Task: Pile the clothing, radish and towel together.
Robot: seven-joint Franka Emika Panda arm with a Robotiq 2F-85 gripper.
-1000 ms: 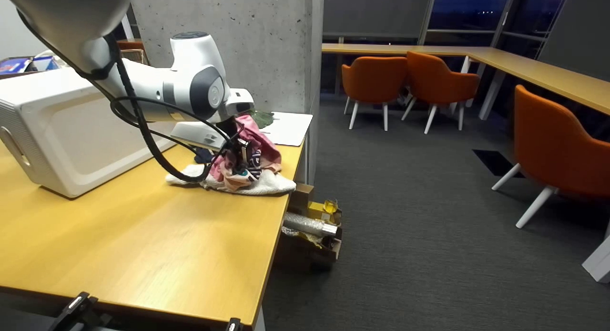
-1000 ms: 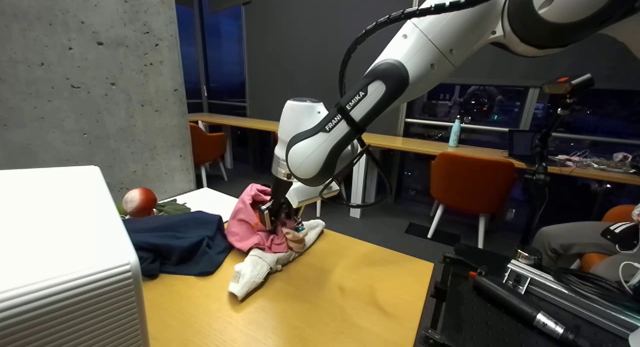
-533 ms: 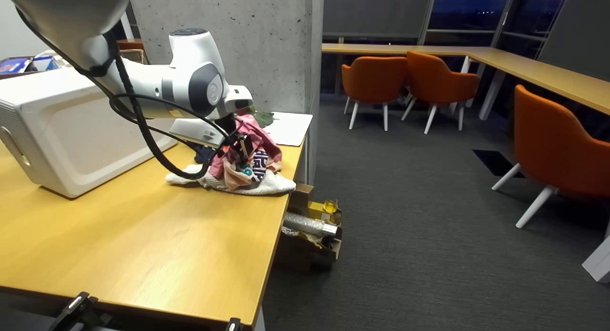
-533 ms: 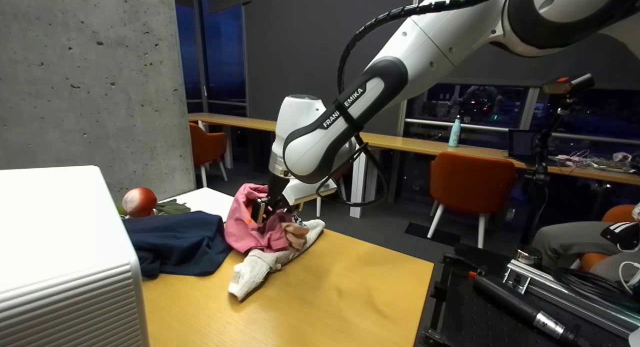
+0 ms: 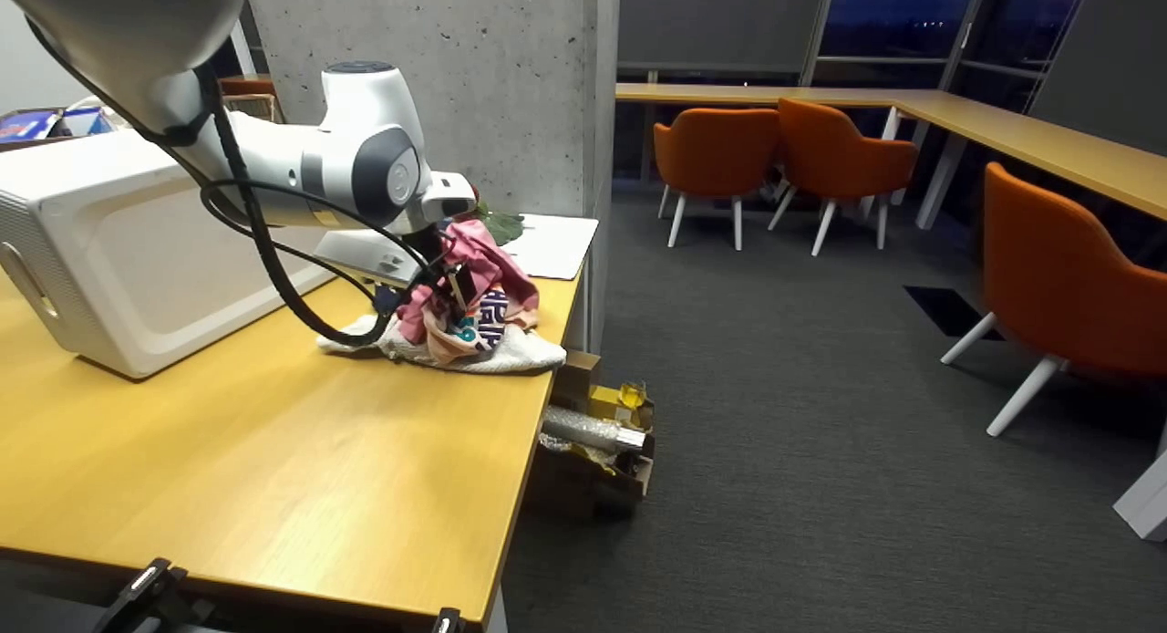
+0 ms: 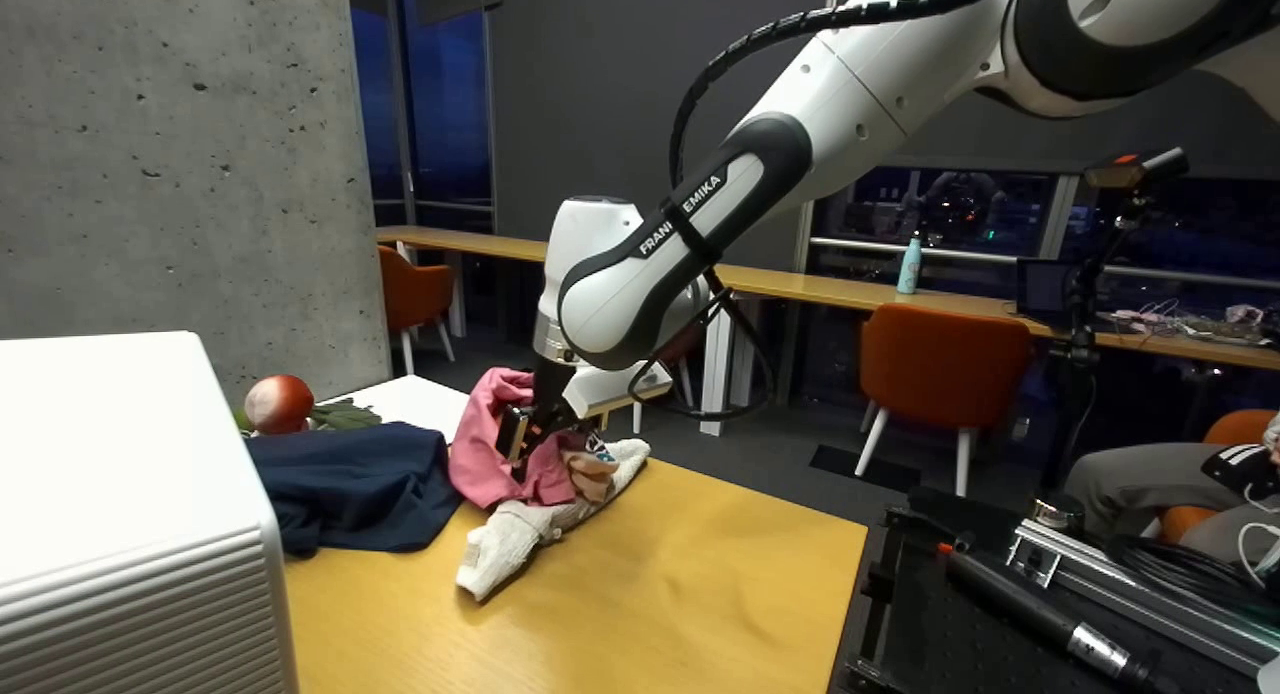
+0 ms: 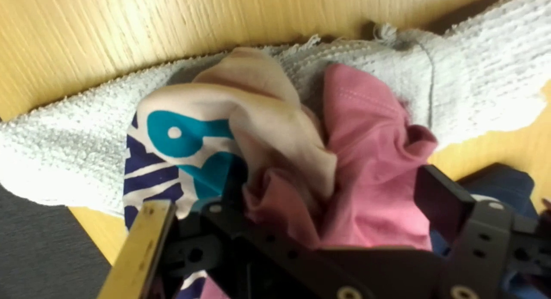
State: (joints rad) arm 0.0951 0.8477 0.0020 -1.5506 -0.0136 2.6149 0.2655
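A pink piece of clothing (image 7: 366,169) with a beige part and teal and purple print lies bunched on the white knitted towel (image 7: 77,148); both exterior views show this pile near the table's edge. My gripper (image 7: 338,182) is down among the pink folds, its jaws wide apart and some cloth loose between them. In an exterior view its fingers (image 6: 512,432) stand against the pink clothing (image 6: 480,464). The red and white radish (image 6: 280,404) sits apart from the pile, beyond a navy cloth (image 6: 350,484); elsewhere the arm hides most of it and its leaves (image 5: 501,224) show.
A large white box (image 5: 182,250) stands on the table beside the arm. A flat white board (image 5: 552,245) lies behind the pile, by the concrete pillar (image 6: 180,174). The table's edge drops off close to the towel, above a carton (image 5: 593,432) on the floor.
The jaws have spread and the cloth has slackened between them. My gripper has shifted slightly toward the white box, so more of the printed part shows. The towel and radish have stayed put.
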